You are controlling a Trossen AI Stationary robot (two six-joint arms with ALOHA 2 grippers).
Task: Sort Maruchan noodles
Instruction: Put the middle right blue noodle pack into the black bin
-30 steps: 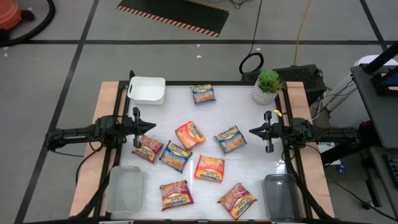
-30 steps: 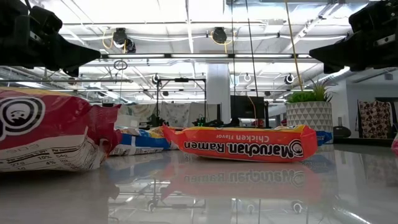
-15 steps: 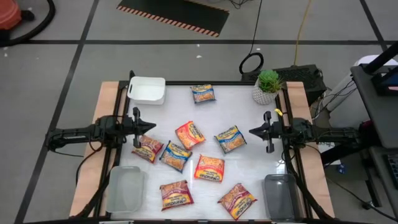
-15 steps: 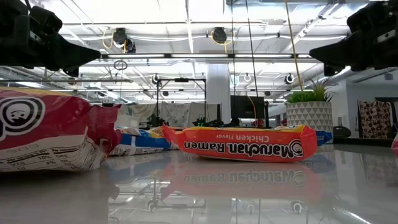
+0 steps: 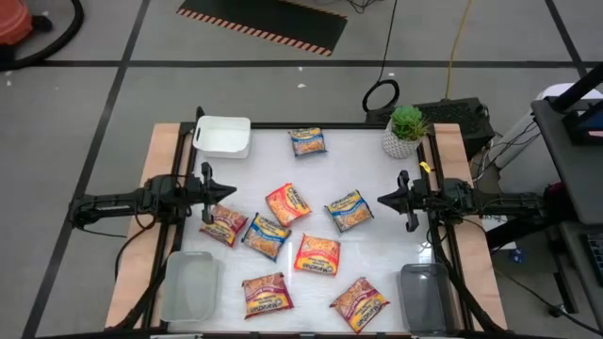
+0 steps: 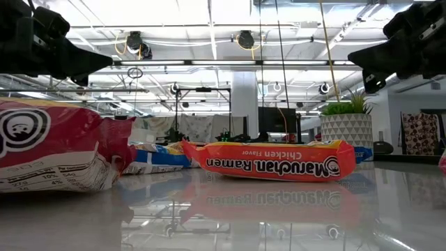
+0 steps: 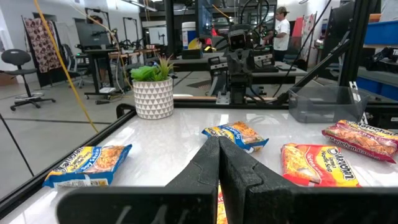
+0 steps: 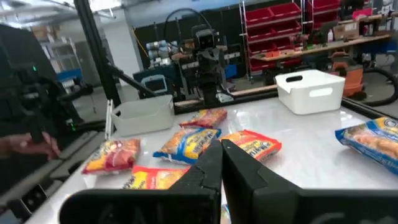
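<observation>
Noodle packets (image 5: 290, 204) lay scattered across your table (image 5: 367, 160), your left gripper (image 5: 231, 191) and right gripper (image 5: 382, 199) hung closed and empty at opposite edges, white bin (image 5: 222, 137) behind.

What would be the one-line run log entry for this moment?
left gripper: shut, empty, left table edge | right gripper: shut, empty, right edge | noodle packets: scattered, unsorted | bins: empty

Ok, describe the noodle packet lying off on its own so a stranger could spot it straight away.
Start at the table's far edge, between the white bin and the potted plant. The blue packet lies there alone; every other packet sits clustered nearer the middle and front.
</observation>
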